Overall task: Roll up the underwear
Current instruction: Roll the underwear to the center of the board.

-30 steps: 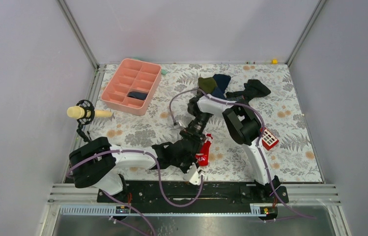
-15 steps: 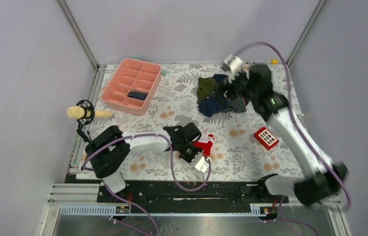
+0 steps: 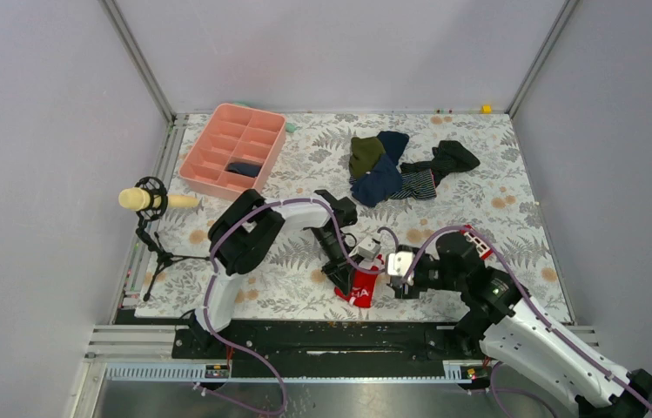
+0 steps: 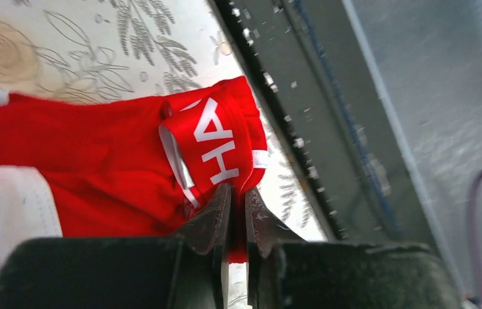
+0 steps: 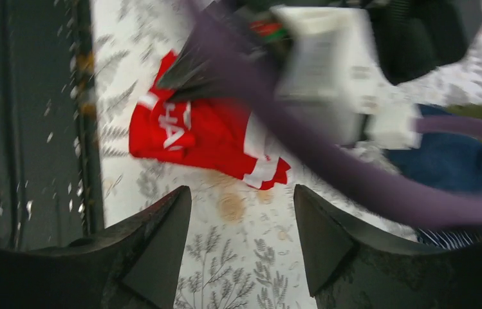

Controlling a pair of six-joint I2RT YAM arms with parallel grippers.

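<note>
One underwear (image 3: 359,286), one pink tray (image 3: 233,138) — one garment heap (image 3: 381,172).

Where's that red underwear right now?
In the top view, the underwear lies at the table's near edge, pinched by the left pincer, the open right pincer beside it.

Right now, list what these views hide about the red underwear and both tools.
Top view: the left tool covers part of the underwear; its fold state is unreadable.
Left wrist: the logo is cut short by a fold.
Right wrist: blurred, and a purple cable crosses the cloth's far edge.
</note>
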